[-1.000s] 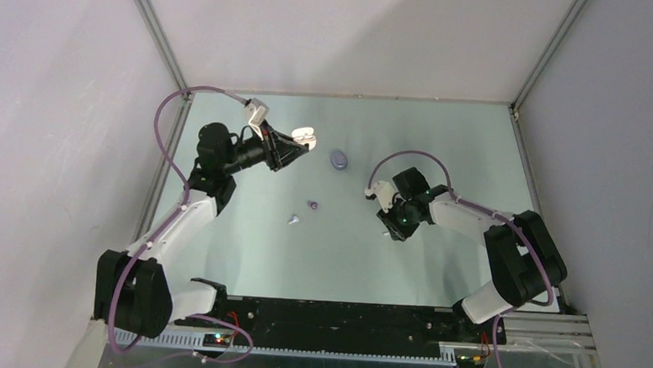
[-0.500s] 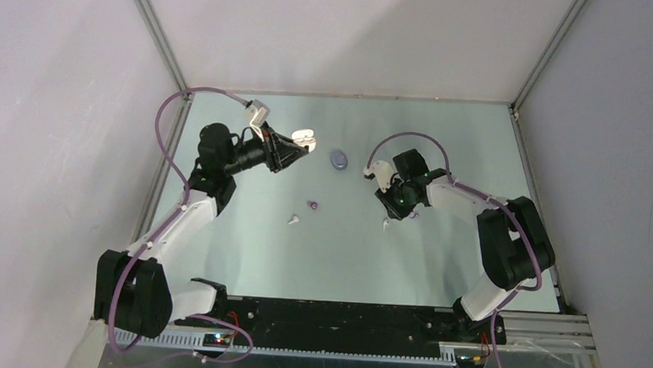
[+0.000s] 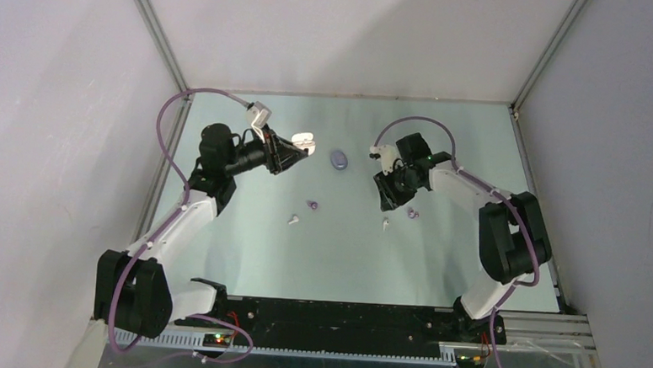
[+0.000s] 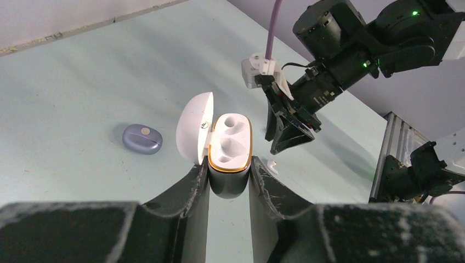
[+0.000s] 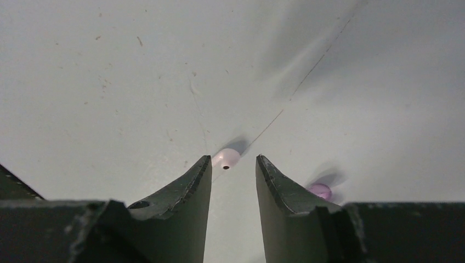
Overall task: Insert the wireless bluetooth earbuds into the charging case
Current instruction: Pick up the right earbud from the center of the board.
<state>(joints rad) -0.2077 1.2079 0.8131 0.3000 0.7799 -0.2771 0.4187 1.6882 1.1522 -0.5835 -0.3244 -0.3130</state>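
Things could go wrong in a few ways. On the left, the white case (image 4: 230, 159) is pinched only at its lower sides by the left tool (image 4: 229, 176). It could be tipped or pushed out if it is pressed hard while an earbud is put in. Its open lid could also be knocked shut.

In the middle, the left white earbud (image 3: 292, 220) and the left purple earbud (image 3: 312, 205) lie loose on the bench (image 3: 344, 261). They could be rolled away if an arm is swept past them. The purple case (image 3: 339, 159) lies shut farther back, so an earbud could be put in the wrong case by mistake.

On the right, the right white earbud (image 5: 227, 159) is tiny and round. It could be flicked away if the right tool (image 5: 233, 167) is closed a bit off to one side. The right purple earbud (image 5: 321, 190) lies near and could be bumped too.

The left tool is closed tight on the white case. The case is held up with its lid open, and both little cups inside are seen to be empty.

The right tool is opened only a little, and nothing is held in it. It is pointed down at the bench. The right white earbud is seen just past its tips, in line with the gap. Whether it is touched cannot be told.
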